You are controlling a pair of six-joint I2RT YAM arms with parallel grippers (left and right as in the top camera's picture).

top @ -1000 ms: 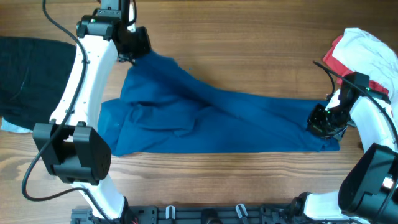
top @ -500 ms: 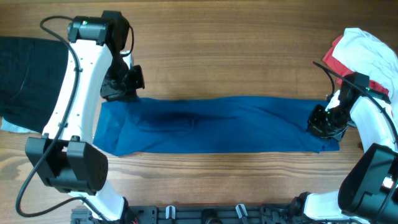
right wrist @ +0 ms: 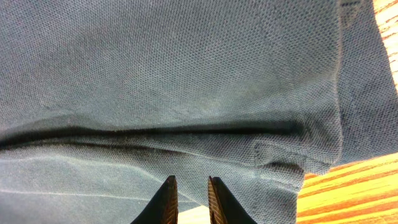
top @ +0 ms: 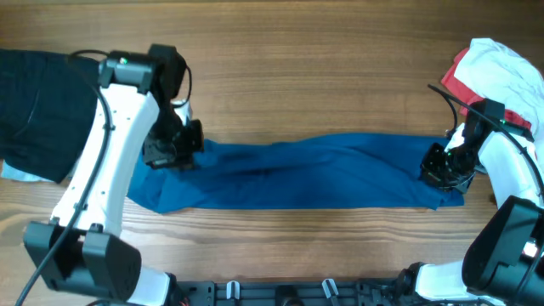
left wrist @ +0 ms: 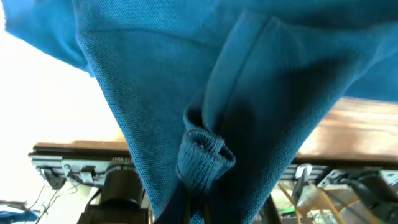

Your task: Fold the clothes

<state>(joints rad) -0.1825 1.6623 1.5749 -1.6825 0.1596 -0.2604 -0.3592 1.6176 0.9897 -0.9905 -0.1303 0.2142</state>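
A blue shirt (top: 297,174) lies on the wooden table as a long narrow strip, folded lengthwise. My left gripper (top: 174,151) is at its left end, shut on a bunch of the blue cloth. In the left wrist view a ribbed cuff hangs right above the jaws (left wrist: 199,211) and the shirt (left wrist: 155,93) fills much of the frame. My right gripper (top: 442,168) sits on the shirt's right end. In the right wrist view its fingers (right wrist: 189,183) are nearly closed on the cloth (right wrist: 186,74) near a seamed corner.
A black garment (top: 34,102) lies at the far left with a pale blue piece (top: 13,172) under its front edge. A white and red pile of clothes (top: 501,64) sits at the back right. A black rail (top: 280,293) runs along the table's front edge.
My left gripper carried the shirt's far edge from the back of the table toward the front, flattening the shirt into a narrow strip. The right arm has not moved.
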